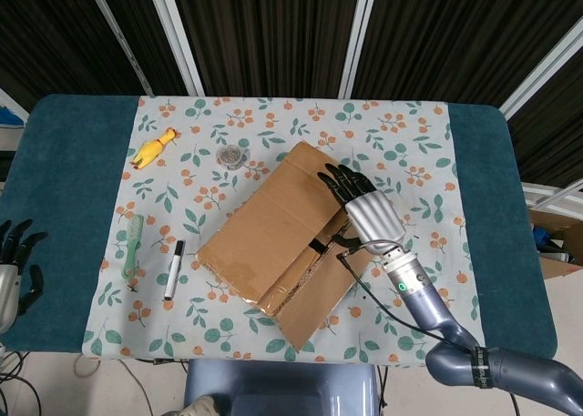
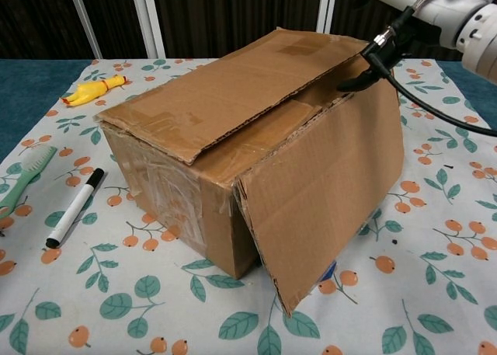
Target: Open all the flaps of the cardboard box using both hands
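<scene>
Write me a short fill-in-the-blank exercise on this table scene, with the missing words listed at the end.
1. The right robot hand reaches over the cardboard ____.
2. The marker lies on the tablecloth right next to the green ____.
3. One long flap already hangs ____ the side of the carton.
4. The yellow toy is shaped like a ____.

Missing words: box; comb; down; chicken
</scene>
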Tool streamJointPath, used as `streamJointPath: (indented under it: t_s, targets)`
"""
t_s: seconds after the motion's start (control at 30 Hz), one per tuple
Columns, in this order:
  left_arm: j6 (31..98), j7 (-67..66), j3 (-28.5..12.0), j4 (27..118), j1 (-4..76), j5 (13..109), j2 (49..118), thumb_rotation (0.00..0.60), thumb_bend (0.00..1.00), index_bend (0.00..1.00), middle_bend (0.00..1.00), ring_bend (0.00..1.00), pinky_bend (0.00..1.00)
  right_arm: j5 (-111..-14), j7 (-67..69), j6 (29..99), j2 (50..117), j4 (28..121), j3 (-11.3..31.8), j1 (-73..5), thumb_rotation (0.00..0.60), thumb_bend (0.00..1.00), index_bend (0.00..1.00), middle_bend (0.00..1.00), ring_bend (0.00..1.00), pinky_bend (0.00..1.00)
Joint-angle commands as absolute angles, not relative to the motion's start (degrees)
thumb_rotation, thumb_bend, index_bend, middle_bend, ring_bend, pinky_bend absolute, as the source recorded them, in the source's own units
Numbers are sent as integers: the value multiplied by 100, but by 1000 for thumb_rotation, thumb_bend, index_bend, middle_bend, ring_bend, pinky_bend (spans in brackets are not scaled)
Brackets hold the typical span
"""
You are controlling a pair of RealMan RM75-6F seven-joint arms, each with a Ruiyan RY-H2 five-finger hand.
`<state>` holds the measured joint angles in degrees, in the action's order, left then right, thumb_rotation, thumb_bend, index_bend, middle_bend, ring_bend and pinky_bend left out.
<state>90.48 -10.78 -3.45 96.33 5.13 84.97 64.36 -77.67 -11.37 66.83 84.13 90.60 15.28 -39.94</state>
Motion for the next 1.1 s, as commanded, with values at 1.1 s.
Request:
streamJointPath:
  t_s: [1.1]
  targets:
    - [9053,-956,-472,9637,466,8451,6424,600,645,220,94,15,0,-7505,-987,6674,9117,8593,1847,-4384,600,0,0,22,47,164]
